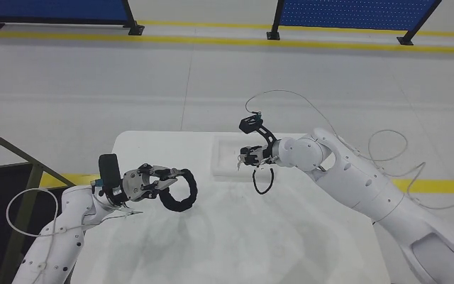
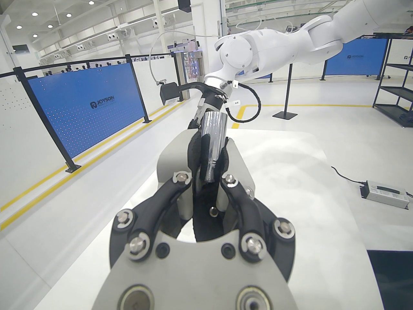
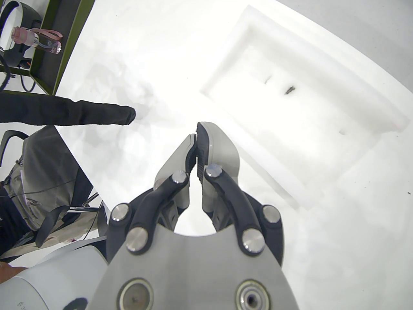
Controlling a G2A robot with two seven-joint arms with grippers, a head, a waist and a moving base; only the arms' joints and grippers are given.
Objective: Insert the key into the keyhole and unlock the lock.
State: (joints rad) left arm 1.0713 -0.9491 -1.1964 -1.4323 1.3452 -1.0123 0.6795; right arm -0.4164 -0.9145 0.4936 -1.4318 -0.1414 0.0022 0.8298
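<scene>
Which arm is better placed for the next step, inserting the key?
Right, probably. The left gripper is shut on the lock's chrome cylinder, presenting it toward the right gripper, which is shut over the foam tray. Whether it holds the key cannot be seen.

Lock (image 2: 211,133) left of tray (image 1: 223,148), above table (image 1: 284,234)

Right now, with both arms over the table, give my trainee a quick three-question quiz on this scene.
1. True or false: the left arm's jaws clamp the lock by its chrome cylinder.
2. The lock's cable loop is: A black, B red, C yellow.
3. Fill in: the right arm's jaws are ___ above the white table, near the foam tray.
Key: 1 true; 2 A; 3 shut.
</scene>
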